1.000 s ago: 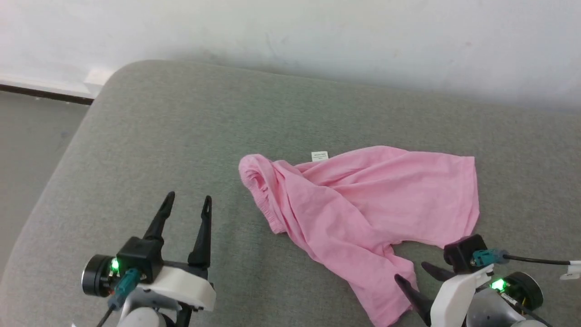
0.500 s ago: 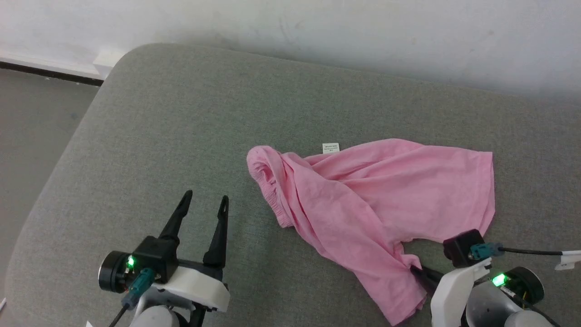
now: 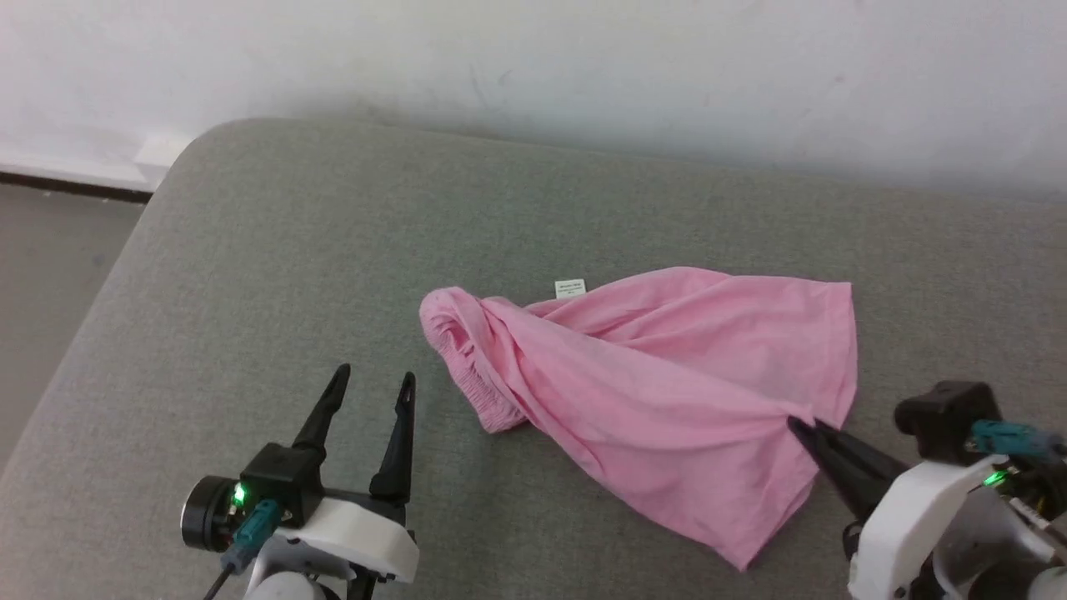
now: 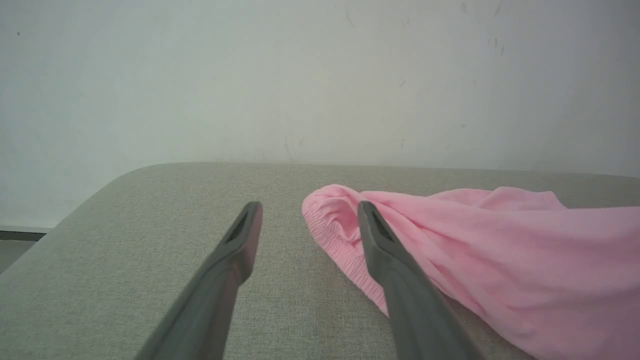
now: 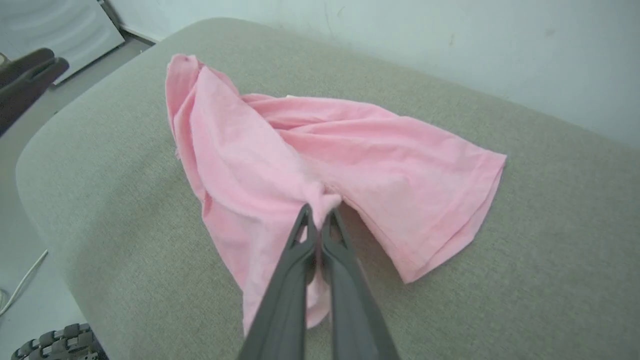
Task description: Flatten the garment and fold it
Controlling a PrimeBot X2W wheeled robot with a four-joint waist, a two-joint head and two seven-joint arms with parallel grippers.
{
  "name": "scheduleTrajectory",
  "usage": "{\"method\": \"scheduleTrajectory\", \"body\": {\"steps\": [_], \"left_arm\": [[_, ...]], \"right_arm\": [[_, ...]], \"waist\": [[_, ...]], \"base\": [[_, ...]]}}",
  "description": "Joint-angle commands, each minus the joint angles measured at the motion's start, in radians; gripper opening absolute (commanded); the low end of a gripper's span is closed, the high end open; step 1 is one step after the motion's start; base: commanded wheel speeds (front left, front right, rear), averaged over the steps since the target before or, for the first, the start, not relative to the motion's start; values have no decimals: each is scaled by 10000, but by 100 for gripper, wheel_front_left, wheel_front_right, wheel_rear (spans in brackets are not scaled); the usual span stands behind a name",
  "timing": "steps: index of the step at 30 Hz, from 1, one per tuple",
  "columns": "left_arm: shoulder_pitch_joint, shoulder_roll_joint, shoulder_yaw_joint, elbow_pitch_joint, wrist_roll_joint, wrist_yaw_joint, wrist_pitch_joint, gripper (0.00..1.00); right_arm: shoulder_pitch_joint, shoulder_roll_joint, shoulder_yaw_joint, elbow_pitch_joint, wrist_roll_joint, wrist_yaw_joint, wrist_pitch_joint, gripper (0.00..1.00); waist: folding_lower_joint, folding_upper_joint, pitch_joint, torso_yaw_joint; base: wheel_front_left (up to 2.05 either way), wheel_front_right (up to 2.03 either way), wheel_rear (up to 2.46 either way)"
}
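Flattening step: pinching the garment (image 3: 658, 375) at 4 o'clock with right gripper (image 3: 802, 425); left gripper (image 3: 373, 382) spread (idle, 8 o'clock). Next, probably: seize waistband (image 3: 477, 390) at 9 o'clock, pull taut.

The garment (image 3: 667, 392) lies on the cushion (image 3: 275, 250), right of its middle, with the label (image 3: 570, 288) at its far edge. A wall (image 3: 583, 67) stands behind the cushion and the floor (image 3: 50, 250) lies to its left. The left gripper (image 3: 374, 375) is near the front, left of the garment and apart from it. The right gripper (image 3: 804, 425), at the near right, has its jaws on a fold of the garment.
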Motion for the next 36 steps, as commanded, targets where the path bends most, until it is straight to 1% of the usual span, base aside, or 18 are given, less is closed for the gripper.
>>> {"method": "scheduleTrajectory", "body": {"steps": [1,2,4,6,8,10,15,20,21,22,26,29,32,36], "left_arm": [[152,-41,58,28,108,-68,-49,100],[171,-55,50,27,121,-108,-49,100],[146,-95,-1,37,164,-199,-49,100],[67,-144,-47,49,223,-260,-49,100],[-57,-212,-105,61,277,-336,-49,100],[-156,-277,-178,102,328,-429,-49,100],[-458,-418,-369,318,454,-685,-49,100],[-682,-619,-393,535,503,-867,-49,100],[-705,-657,-387,568,520,-893,-49,100],[-716,-695,-377,592,543,-910,-49,100],[-768,-866,-350,661,640,-980,-49,100],[-800,-938,-268,653,671,-1058,-49,100],[-777,-962,-151,605,666,-1147,-49,100],[-700,-1007,-40,622,455,-1286,-47,100]], "right_arm": [[12,30,-197,-201,51,-9,66,0],[-31,46,-405,-290,32,-9,145,0],[-254,-202,-742,-253,-340,-9,293,0],[-575,-262,-973,73,-454,-9,424,0],[-997,-430,-997,574,-516,-9,575,0],[-1532,-493,-1104,1246,-456,-9,573,0],[-3013,-1142,-1013,3292,-780,-9,392,0],[-4397,-1230,-867,5659,-1061,-9,-233,0],[-4629,-1198,-840,6138,-1171,-9,-430,12],[-4856,-1131,-886,6633,-1296,-9,-681,100],[-5524,-1097,-768,8332,-2173,-9,-1776,100],[-5769,-833,-679,9001,-2306,-9,-2656,100],[-5743,-688,-429,9132,-2257,-9,-3598,100],[-5204,-444,-398,8683,-2010,-9,-4798,100]], "waist": [[0,0,-228,-293],[0,0,-246,-331],[0,0,-240,-344],[0,0,-160,-296],[0,0,-50,-175],[0,0,79,6],[0,0,482,596],[0,0,716,1035],[0,0,741,1080],[0,0,760,1106],[0,0,781,1144],[0,0,674,999],[0,0,512,729],[0,0,285,236]], "base": [[0,0,0],[0,0,0],[0,0,0],[0,0,0],[0,0,0],[0,0,0],[0,0,0],[0,0,0],[0,0,0],[0,0,0],[0,0,0],[0,0,0],[0,0,0],[0,0,0]]}}
